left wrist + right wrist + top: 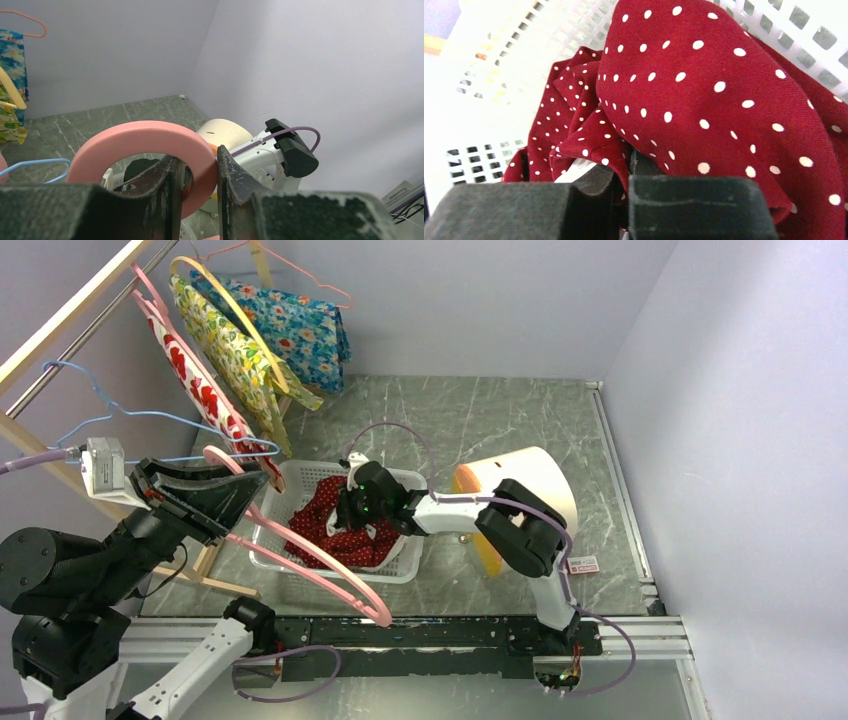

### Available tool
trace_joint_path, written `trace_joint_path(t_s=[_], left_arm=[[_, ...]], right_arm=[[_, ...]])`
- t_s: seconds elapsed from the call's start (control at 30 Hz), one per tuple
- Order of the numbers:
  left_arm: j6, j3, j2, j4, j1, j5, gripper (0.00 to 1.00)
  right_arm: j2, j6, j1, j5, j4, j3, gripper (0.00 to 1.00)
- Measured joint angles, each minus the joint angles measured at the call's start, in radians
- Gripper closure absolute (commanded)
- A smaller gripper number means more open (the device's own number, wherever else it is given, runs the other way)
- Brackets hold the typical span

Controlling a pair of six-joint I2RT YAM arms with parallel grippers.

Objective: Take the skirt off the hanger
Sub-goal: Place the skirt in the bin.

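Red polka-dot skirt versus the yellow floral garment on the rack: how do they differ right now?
The red white-dotted skirt lies crumpled in the white plastic basket; the yellow floral garment hangs spread on a yellow hanger. The right gripper pinches the skirt; nothing grips the garment. Both are patterned fabric.

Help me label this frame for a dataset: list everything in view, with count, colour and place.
skirt: 1, dark red, white dots, in the basket
basket: 1, white, mid-table
pink hanger: 1, pink, by the basket
hung garments: 3, floral, on the rack
blue hanger: 1, light blue, on the rack
rack: 1, wood, far left
cone: 1, cream, right of the basket
table: 1, grey-green marble, underneath
left tool: 1, black, shut on the pink hanger
right tool: 1, black, shut on the skirt
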Motion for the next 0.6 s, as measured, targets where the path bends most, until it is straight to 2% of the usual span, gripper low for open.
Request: trace_joint_path(t_s=[0.13, 0.3, 0.47, 0.53, 0.6], left_arm=[[0.0, 0.003, 0.002, -0.005, 0.0, -0.006, 0.93], [0.0, 0.003, 0.003, -0.006, 0.0, -0.011, 0.93], [0.0, 0.002, 0.018, -0.006, 0.0, -0.011, 0.93], [0.001, 0.002, 0.023, -0.006, 0.0, -0.013, 0.93], [0.004, 0.002, 0.027, -0.009, 0.0, -0.019, 0.93]], right_arm=[[0.002, 0.025, -0.007, -0.023, 0.023, -0.002, 0.99], [-0.034, 0.011, -0.005, 0.011, -0.08, 0.023, 0.62], [-0.194, -0.037, 0.002, 0.064, -0.271, 0.024, 0.17], [-0.274, -0.057, 0.003, 0.09, -0.338, 0.024, 0.06], [-0.376, -0.085, 0.003, 0.126, -0.39, 0.005, 0.04]])
